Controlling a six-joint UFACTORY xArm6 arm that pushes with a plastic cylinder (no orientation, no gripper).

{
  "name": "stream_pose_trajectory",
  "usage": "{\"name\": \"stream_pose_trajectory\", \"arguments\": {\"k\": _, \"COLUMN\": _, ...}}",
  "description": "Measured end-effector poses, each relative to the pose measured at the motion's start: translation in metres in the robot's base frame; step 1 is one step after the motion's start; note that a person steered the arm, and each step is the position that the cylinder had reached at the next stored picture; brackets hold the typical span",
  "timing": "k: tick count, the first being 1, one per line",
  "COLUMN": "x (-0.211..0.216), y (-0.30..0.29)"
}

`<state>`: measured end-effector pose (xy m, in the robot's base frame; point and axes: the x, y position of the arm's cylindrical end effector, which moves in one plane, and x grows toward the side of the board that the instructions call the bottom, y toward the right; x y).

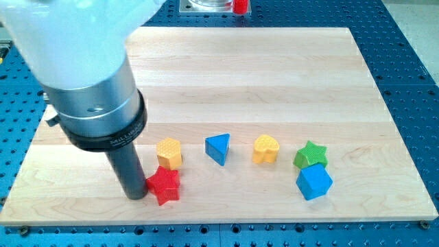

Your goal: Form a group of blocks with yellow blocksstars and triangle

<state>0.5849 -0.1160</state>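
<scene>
My tip (135,194) rests on the wooden board (274,82) at the view's lower left, touching the left side of the red star (164,185). The yellow hexagon (169,152) sits just above the red star, close to it. The blue triangle (219,147) lies to the right of the hexagon. The yellow heart (265,149) lies further right. The green star (311,155) is at the right, with the blue cube (314,182) touching it just below.
The arm's large grey and white body (82,75) covers the board's upper left corner. A red object (240,6) stands beyond the board's top edge. A blue perforated table (411,82) surrounds the board.
</scene>
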Motion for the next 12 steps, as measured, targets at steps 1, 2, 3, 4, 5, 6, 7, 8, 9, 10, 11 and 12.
{"name": "stream_pose_trajectory", "arguments": {"k": 1, "x": 0.012, "y": -0.013}}
{"name": "stream_pose_trajectory", "arguments": {"k": 2, "x": 0.003, "y": 0.033}}
{"name": "stream_pose_trajectory", "arguments": {"k": 3, "x": -0.043, "y": -0.010}}
{"name": "stream_pose_trajectory", "arguments": {"k": 4, "x": -0.085, "y": -0.020}}
{"name": "stream_pose_trajectory", "arguments": {"k": 5, "x": -0.110, "y": 0.057}}
{"name": "stream_pose_trajectory", "arguments": {"k": 6, "x": -0.078, "y": 0.052}}
{"name": "stream_pose_trajectory", "arguments": {"k": 7, "x": -0.049, "y": 0.017}}
{"name": "stream_pose_trajectory", "arguments": {"k": 8, "x": -0.052, "y": 0.013}}
{"name": "stream_pose_trajectory", "arguments": {"k": 9, "x": -0.123, "y": 0.081}}
{"name": "stream_pose_trajectory", "arguments": {"k": 10, "x": -0.121, "y": 0.144}}
{"name": "stream_pose_trajectory", "arguments": {"k": 11, "x": -0.085, "y": 0.144}}
{"name": "stream_pose_trajectory", "arguments": {"k": 12, "x": -0.055, "y": 0.088}}
